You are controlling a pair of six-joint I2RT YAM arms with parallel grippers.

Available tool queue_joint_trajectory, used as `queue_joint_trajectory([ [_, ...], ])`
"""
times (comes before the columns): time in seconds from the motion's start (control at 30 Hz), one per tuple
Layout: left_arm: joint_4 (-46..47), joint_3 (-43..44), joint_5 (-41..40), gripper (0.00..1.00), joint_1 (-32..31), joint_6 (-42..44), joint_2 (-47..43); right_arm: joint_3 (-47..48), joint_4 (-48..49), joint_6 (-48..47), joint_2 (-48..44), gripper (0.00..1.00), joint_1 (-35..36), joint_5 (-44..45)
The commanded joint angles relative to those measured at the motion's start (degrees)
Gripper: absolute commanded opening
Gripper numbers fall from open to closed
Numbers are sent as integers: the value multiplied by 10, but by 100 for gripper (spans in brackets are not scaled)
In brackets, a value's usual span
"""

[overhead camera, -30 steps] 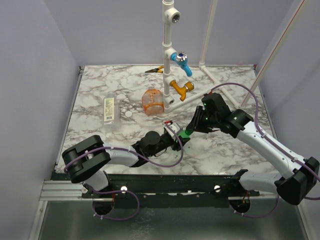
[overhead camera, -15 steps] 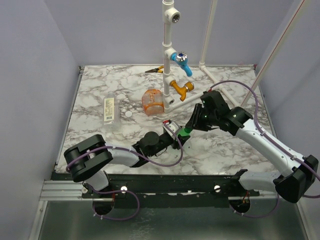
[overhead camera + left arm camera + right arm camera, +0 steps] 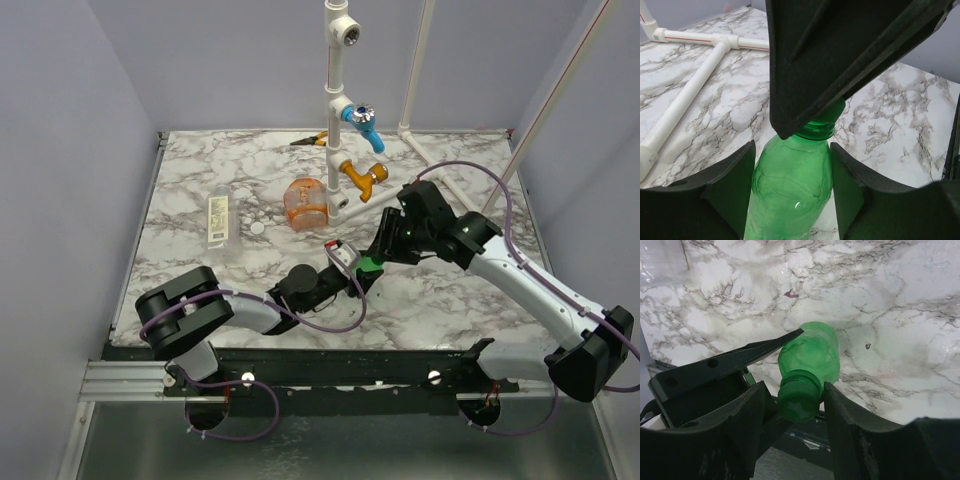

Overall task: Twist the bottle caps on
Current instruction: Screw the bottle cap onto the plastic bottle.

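Observation:
The slim green bottle [image 3: 370,265] is held off the table at mid-front, between both grippers. My left gripper [image 3: 352,277] is shut on the bottle's body; in the left wrist view the body [image 3: 790,190] fills the space between the left gripper's [image 3: 790,167] two fingers. The dark green cap [image 3: 798,399] sits on the bottle's neck, and my right gripper [image 3: 794,396] is opening around it, one finger each side. In the top view the right gripper [image 3: 382,252] meets the bottle's top from the right. A white cap [image 3: 258,228] lies on the table.
A wide orange bottle [image 3: 305,203] stands by the white pipe frame [image 3: 336,120], which carries a blue tap [image 3: 362,122] and an orange tap [image 3: 362,178]. A clear labelled bottle [image 3: 218,220] lies at the left. Pliers [image 3: 308,140] lie at the back.
My right gripper has shifted slightly left, closer over the bottle's top. The left arm has edged right a little, still holding the bottle.

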Motion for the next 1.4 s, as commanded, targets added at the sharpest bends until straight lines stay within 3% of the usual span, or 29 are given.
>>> queue_joint_trajectory([
  [0.0, 24, 6, 3, 11, -3, -18, 15, 23, -20, 5, 0, 55, 3, 19],
  [0.3, 24, -2, 12, 11, -3, -27, 6, 21, -28, -1, -10, 68, 3, 44],
  [0.7, 16, -32, 60, 11, 3, -45, -15, 33, -25, -115, -57, 67, 29, 15],
  [0.87, 10, -44, 91, 11, 4, -54, -37, 38, -22, -164, -58, 66, 82, 13],
  [0.97, -5, -55, 116, 11, 7, -59, -59, 57, -55, -176, -47, 65, 127, 70],
  [1.37, -78, -88, 147, 11, 9, -66, -153, 71, -93, -227, -56, 57, 135, 57],
])
